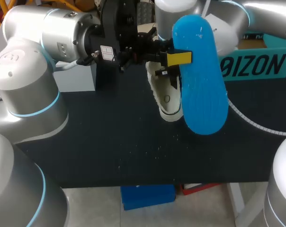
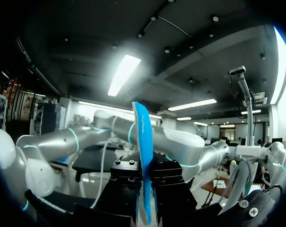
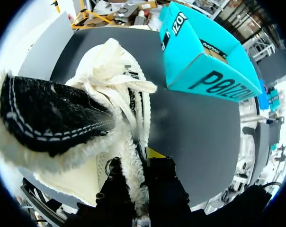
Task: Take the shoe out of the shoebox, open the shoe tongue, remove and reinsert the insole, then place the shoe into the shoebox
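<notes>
Dark, matte table [image 1: 110, 137]. Carries a teal shoebox [image 1: 256, 66] at two o'clock, near the far edge, open at the top in the right wrist view. Carries a pale grey box [image 1: 74, 78] at ten o'clock, well apart from the shoebox. Shows small white specks [image 1: 152, 150] scattered from centre toward six o'clock. Meets a white coiled cable [image 1: 249, 120] at three o'clock, contact unclear.

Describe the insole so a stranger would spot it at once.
Over the black table, look left of the teal shoebox. There the left claw pinches the insole, beside the white shoe. It is the only flat, bright blue oval.
</notes>
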### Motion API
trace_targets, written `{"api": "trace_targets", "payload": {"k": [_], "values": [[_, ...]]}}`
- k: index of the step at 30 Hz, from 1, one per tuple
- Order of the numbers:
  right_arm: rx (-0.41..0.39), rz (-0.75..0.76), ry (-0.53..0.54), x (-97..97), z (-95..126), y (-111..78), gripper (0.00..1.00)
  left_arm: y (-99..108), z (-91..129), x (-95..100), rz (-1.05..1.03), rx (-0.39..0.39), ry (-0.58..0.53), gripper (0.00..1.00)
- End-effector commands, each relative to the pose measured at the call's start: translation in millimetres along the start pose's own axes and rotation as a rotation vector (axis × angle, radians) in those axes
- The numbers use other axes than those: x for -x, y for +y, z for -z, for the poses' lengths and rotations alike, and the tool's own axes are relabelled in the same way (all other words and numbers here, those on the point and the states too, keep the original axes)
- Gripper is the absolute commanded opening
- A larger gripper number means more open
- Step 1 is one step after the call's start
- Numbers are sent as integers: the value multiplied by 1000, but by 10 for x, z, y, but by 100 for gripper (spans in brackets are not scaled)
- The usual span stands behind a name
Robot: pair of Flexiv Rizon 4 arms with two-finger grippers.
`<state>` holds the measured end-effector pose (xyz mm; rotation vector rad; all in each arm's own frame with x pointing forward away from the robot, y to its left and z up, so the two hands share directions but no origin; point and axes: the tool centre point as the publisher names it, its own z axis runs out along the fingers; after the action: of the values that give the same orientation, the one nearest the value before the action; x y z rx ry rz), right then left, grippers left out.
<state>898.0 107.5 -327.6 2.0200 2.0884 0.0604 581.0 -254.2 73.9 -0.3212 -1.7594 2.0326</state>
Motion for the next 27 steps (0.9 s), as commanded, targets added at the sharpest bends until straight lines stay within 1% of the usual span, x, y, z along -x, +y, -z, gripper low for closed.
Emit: {"api": "trace_targets", "payload": {"k": [1, 6, 10, 11, 12, 13, 14, 15, 18, 21, 23, 27], "values": [[-13, -90, -104, -201, -187, -20, 0, 8, -14, 1, -2, -2, -3, 0], [-32, -84, -113, -287, -373, -56, 0, 8, -14, 1, -2, -2, -3, 0], [-53, -94, -119, -319, -534, -80, 0, 8, -14, 1, -2, -2, -3, 0], [-61, -100, -128, -323, -563, -88, 0, 8, -14, 1, -2, -2, -3, 0], [-53, -107, -133, -328, -565, -86, 0, 8, -14, 1, -2, -2, -3, 0], [-38, -109, -135, -337, -539, -63, 20, 8, -14, 1, -2, -2, -3, 0], [-44, -117, -131, -340, -532, -60, 56, 8, -14, 1, -2, -2, -3, 0], [-44, -128, -138, -336, -528, -59, 100, 8, -14, 1, -2, -2, -3, 0], [-33, -144, -118, -285, -483, -79, 100, 8, -14, 1, -2, -2, -3, 0], [0, -167, -78, -215, -343, -80, 100, 8, -14, 1, -2, -2, -3, 0], [32, -176, -45, -174, -196, -75, 100, 8, -14, 1, -2, -2, -3, 0], [74, -184, 59, -113, 125, -74, 100, 8, -14, 1, -2, -2, -3, 0]]}}
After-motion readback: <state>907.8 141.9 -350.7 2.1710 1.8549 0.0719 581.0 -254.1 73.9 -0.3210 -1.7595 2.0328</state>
